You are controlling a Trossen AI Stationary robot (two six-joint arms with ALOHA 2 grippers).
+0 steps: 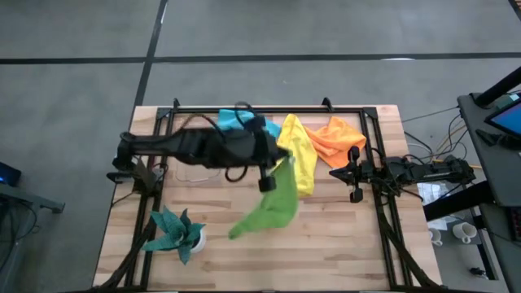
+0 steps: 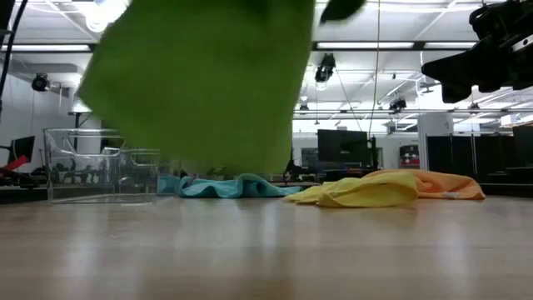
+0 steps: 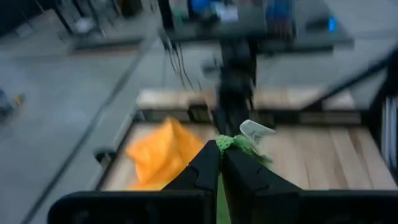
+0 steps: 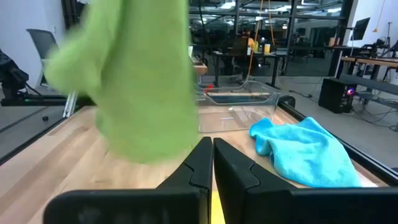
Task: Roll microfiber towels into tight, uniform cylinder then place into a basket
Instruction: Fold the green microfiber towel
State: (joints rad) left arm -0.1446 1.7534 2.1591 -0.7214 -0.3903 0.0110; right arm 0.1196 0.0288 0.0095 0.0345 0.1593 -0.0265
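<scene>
A lime green towel hangs from my left gripper, which is shut on it above the table's middle. The green towel fills the upper left of the low view. The yellow towel, orange towel and blue towel lie crumpled on the table at the back. The clear basket stands on the table at the left, behind the hanging towel. My right gripper rests shut at the table's right side, touching nothing. My left gripper pinches a bunched bit of the green towel's edge, beside its white label, between its two fingertips. The fingers point toward the table's right side, slanting slightly down. The towel hangs slack below them, its lower edge clear of the table.
A dark teal plant in a white pot stands near the front left corner. A black metal frame runs around the work area. Bare wood lies at the table's front, to the right of the plant.
</scene>
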